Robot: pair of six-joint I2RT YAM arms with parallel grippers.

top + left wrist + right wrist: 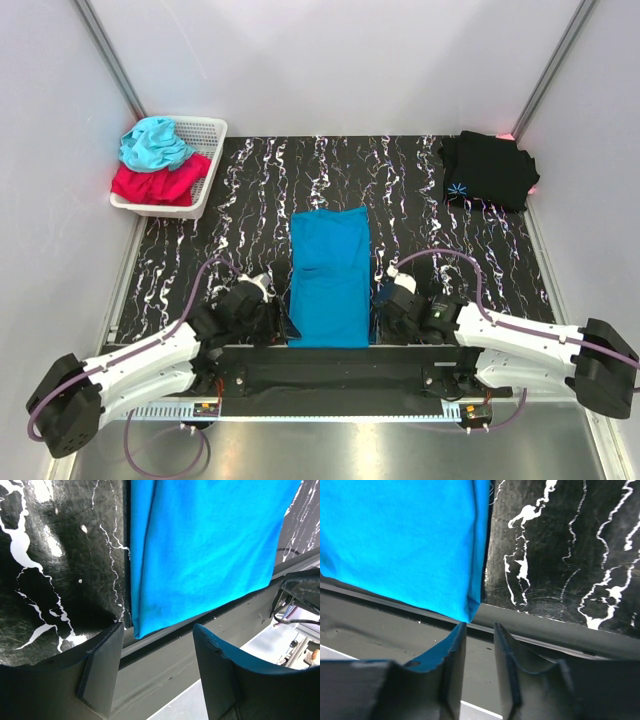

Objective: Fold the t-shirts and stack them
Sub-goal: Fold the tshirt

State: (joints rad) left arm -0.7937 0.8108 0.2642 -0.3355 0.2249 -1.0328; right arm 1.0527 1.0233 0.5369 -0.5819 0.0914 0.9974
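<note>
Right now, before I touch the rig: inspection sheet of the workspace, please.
Surface: black white-veined table.
Job's things: blue t-shirt folded lengthwise, centre, at near edge; black t-shirt folded, far right corner.
Clutter: white basket far left, holding cyan cloth and red cloth.
Grippers: left end effector open at blue shirt's near-left corner; right end effector narrowly open at its near-right corner; neither holds cloth.
Cables: purple cable loops over the table beside each arm.
Surroundings: pale walls, metal corner posts.
</note>
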